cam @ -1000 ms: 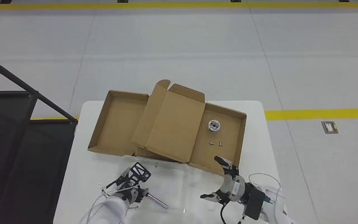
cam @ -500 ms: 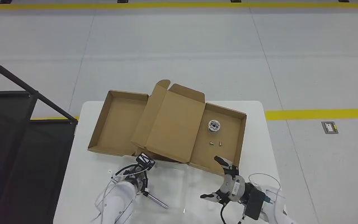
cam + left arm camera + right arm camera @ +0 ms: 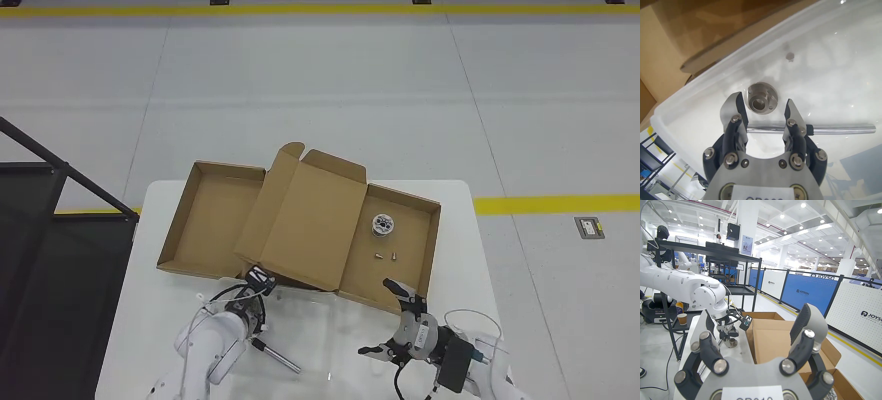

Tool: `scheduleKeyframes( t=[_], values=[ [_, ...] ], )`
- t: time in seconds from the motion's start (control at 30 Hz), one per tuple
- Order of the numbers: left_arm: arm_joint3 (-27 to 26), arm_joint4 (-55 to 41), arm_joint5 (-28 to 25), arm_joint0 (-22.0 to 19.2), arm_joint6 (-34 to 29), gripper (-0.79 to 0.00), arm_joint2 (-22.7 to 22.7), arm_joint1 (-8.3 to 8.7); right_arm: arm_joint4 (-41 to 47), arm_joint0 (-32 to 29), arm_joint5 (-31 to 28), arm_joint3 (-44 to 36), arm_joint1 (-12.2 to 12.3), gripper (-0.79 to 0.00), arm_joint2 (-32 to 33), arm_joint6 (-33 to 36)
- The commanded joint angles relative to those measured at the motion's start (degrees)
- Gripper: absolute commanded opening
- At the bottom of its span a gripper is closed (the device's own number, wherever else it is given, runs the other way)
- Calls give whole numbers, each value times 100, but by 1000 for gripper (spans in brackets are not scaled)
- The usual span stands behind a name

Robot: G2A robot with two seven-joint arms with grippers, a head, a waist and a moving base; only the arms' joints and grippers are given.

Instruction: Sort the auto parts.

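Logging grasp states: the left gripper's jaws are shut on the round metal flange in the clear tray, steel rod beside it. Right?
Not quite. In the left wrist view the left gripper has its jaws open on either side of the flange, not closed on it. The flange does lie in the clear tray, steel rod beside it.

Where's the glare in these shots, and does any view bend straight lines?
Left wrist view: white highlights dot the clear tray, and a bright streak runs along the chrome rod. Right wrist view: ceiling lamps glare, and the pillar and fence bow toward the edges. Top view: even light, soft shadow under the cardboard box's raised flap.
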Motion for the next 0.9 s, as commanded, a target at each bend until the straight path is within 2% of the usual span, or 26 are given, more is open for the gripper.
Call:
scheduleKeyframes(
  t=[0.0,0.1,0.17,0.43,0.63,0.73,0.87],
  values=[
    [59,6,44,-37,30,-345,7,-8,-1,0,-5,0,0,0,0,-1],
    [130,35,97,-74,52,-354,37,-20,-1,0,-5,0,0,0,0,-1],
    [186,55,145,-106,52,-397,50,-29,-1,0,-5,0,0,0,0,-1],
    [342,138,233,-171,141,-434,78,-53,-1,0,-5,0,0,0,0,-1],
    [418,146,237,-212,136,-573,90,-69,-1,0,-5,0,0,0,0,-1],
    [433,159,234,-213,119,-585,94,-75,-1,0,-5,0,0,0,0,-1],
    [431,172,226,-209,94,-754,80,-79,-1,0,-5,0,0,0,0,-1]
  ],
)
